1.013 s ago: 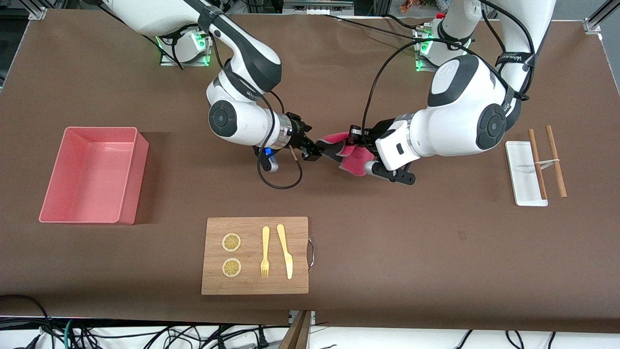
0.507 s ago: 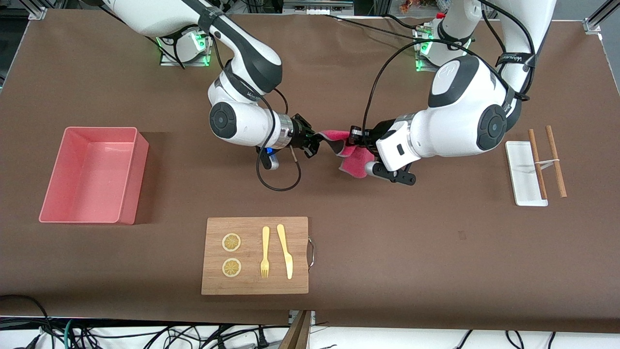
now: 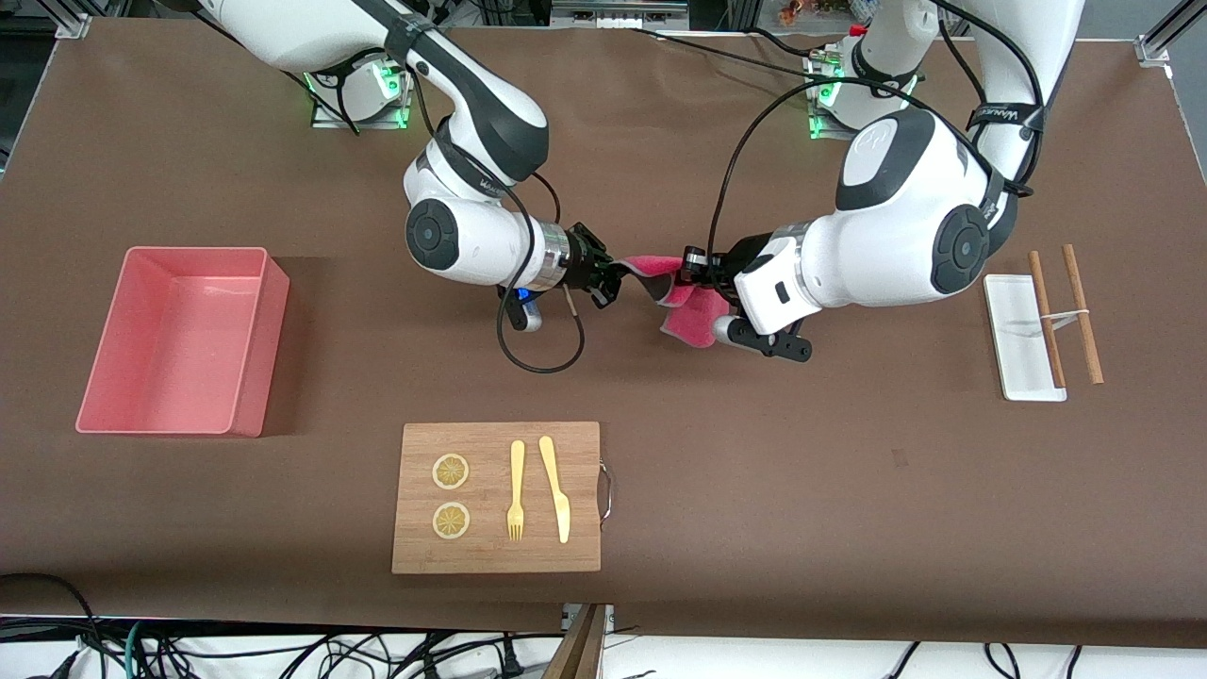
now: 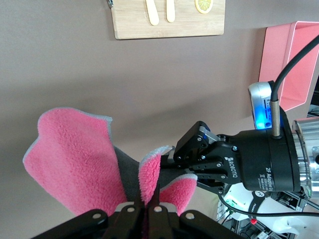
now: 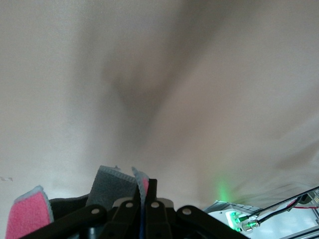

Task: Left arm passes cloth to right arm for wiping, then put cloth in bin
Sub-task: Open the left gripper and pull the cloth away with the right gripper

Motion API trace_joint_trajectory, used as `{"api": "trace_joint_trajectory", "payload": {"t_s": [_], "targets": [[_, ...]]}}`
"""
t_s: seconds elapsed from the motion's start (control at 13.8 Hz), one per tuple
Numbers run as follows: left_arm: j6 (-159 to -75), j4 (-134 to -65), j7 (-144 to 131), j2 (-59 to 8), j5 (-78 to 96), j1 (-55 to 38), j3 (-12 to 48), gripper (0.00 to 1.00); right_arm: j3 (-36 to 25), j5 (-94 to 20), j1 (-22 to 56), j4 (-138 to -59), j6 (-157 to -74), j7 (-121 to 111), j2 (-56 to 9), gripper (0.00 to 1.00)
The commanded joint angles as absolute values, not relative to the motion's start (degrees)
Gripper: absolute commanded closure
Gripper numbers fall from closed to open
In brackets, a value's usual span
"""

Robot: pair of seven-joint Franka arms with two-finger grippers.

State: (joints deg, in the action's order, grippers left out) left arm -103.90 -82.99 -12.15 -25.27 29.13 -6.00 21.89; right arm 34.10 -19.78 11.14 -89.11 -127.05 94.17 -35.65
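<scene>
1. Fingers of both grippers are pinched shut on the cloth [image 3: 674, 292] in the front view: the right gripper [image 3: 611, 280] holds one end and the left gripper [image 3: 686, 273] the other, so the cloth hangs between them above the bare middle of the bench [image 3: 801, 471]. Its pink face droops below the left gripper. The bin [image 3: 181, 339] sits at the right arm's end of the bench, well apart from the cloth. A cutting board [image 3: 497, 497] with 2 lemon slices, a fork and a knife lies nearer the camera than the grippers. A white tray [image 3: 1020, 337] with 2 wooden sticks lies at the left arm's end.

2. Left wrist view: the left gripper's fingers [image 4: 130, 215] are closed together on a fold of the cloth [image 4: 75, 164], pink face spread out, grey face inside the fold. The right gripper [image 4: 175, 158] clamps the cloth's edge just beside them, its blue light lit. The bin [image 4: 295, 64] and cutting board [image 4: 167, 19] show on the bench.

3. Right wrist view: the right gripper's fingers [image 5: 128, 210] are closed on a grey-and-pink strip of cloth [image 5: 112, 185].
</scene>
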Motion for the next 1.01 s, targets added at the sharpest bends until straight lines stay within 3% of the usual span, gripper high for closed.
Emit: {"api": "trace_joint_trajectory", "payload": {"t_s": [0.0,0.36,0.72,0.94], "targets": [[-103.01,-81.48,-12.22,-25.58,29.62,-5.8,21.62,0.0,34.72,-20.39,10.81,-88.24,-127.0,94.04,-36.39,1.0],[-97.66,-79.64,-12.13,-24.61,21.48,-3.96,21.18,0.0,34.63,-19.78,10.63,-88.33,-125.78,91.95,-36.39,1.0],[-94.57,-78.13,-12.04,-22.07,6.72,-3.87,21.09,0.0,33.93,-12.95,10.46,-89.03,-115.07,88.25,-36.82,1.0],[-92.21,-78.13,-11.78,-18.82,-2.6,-2.3,20.92,0.0,30.34,-9.5,10.46,-89.91,-110.4,82.82,-37.53,1.0]]}}
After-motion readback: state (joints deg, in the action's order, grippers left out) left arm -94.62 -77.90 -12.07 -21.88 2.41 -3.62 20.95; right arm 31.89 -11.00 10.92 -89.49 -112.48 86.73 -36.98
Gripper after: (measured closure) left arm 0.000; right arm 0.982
